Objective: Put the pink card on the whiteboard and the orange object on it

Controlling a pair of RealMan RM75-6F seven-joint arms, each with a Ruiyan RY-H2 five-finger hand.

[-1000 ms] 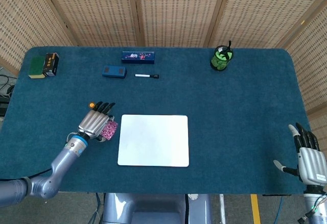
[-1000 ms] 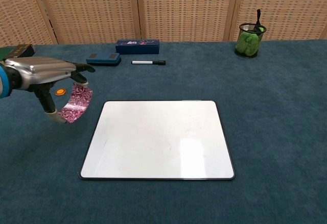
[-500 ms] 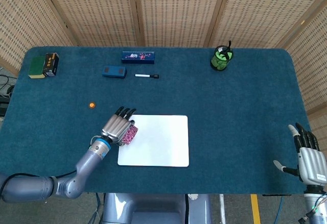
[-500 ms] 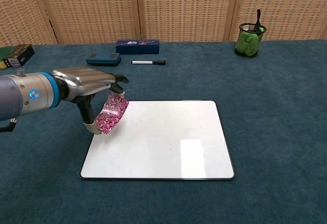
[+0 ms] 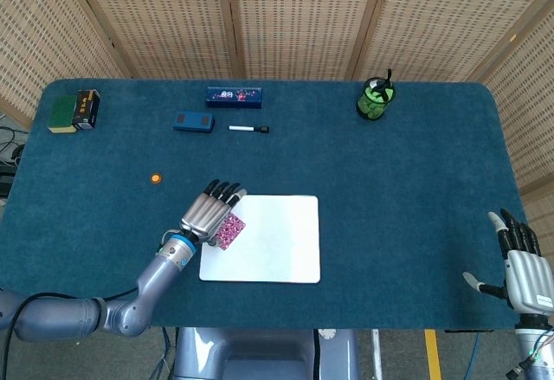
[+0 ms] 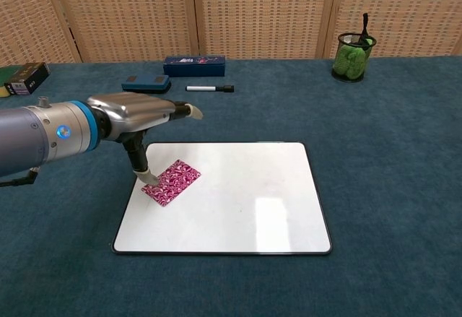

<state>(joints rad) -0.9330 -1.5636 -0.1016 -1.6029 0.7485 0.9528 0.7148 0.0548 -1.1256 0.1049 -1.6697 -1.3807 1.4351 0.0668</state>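
The pink patterned card (image 6: 171,183) lies flat on the left part of the whiteboard (image 6: 245,201), also seen from the head view as card (image 5: 228,229) on whiteboard (image 5: 277,241). My left hand (image 6: 137,113) hovers over it with fingers stretched out; only the thumb tip touches the card's left corner. From above the left hand (image 5: 210,214) covers the board's upper left corner. The small orange object (image 5: 156,177) sits on the cloth left of the board; my arm hides it in the chest view. My right hand (image 5: 519,263) hangs open at the table's near right edge, holding nothing.
Along the far side stand a green pen holder (image 6: 352,55), a marker (image 6: 209,88), a blue eraser (image 6: 146,83) and a dark blue box (image 6: 193,65). A black box (image 5: 76,109) with a green block lies at the far left corner.
My left hand carried the pink card rightward from beside the board onto it. The card now lies flat, no longer pinched upright. The right hand stayed still.
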